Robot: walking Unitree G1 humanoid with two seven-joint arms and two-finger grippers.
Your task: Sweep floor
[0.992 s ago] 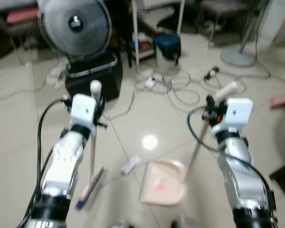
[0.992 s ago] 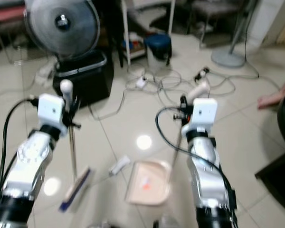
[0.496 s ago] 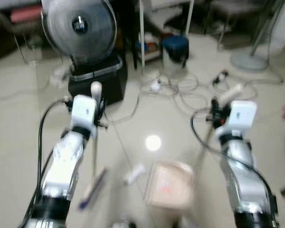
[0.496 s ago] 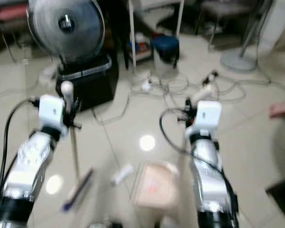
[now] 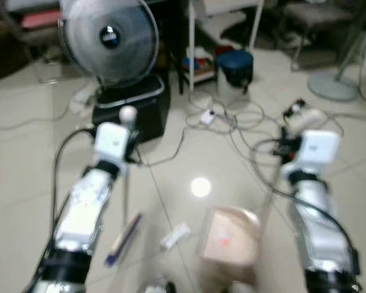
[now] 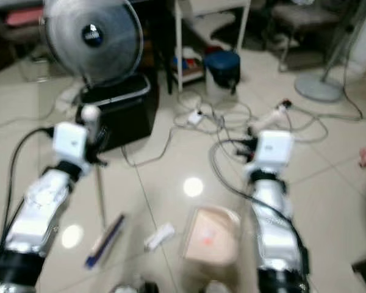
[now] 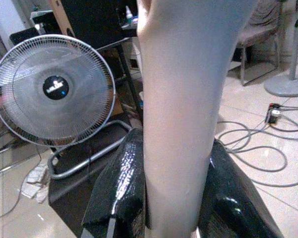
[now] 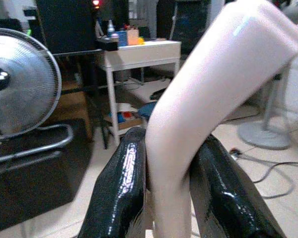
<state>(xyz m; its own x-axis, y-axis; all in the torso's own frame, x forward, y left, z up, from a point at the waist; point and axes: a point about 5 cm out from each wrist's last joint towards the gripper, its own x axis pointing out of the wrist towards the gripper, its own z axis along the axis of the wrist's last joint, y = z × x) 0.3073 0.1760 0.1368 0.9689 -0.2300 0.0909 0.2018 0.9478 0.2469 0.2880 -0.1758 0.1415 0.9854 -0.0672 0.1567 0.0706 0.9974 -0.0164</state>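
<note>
The left claw point(image 7: 176, 198) is clamped on the broom handle point(image 7: 181, 99), its two black fingers point(image 7: 121, 188) pressing the pale shaft from either side. In the head views the handle's rounded top point(image 5: 127, 113) sticks up just above the left wrist, and the thin shaft runs down to the broom head point(image 5: 123, 239), which lies tilted on the floor point(image 5: 24, 159) with a blue edge showing.

The right claw point(image 8: 169, 193) is clamped on the dustpan handle point(image 8: 213, 94), a pale bent grip squeezed between its fingers point(image 8: 121, 188). From the head, that grip point(image 5: 304, 118) rises above the right wrist and its thin pole slants down to the dustpan point(image 5: 230, 235), a beige tray resting on the tiles between the two arms, nearer the right one. A pinkish patch shows inside the pan; what it is cannot be told through the blur.

A small white scrap point(image 5: 175, 235) lies on the floor between the broom head and the dustpan, apart from both.

Farther off, a fan point(image 5: 108, 39) stands on a black box point(image 5: 134, 110). To its right are a white desk point(image 8: 139, 52), a blue bin point(image 5: 235, 66), and loose cables point(image 5: 232, 119) strewn over the tiles. A round stand base point(image 5: 334, 86) sits at the far right. A bright light reflection point(image 5: 200, 187) glares on the floor ahead of the dustpan.
</note>
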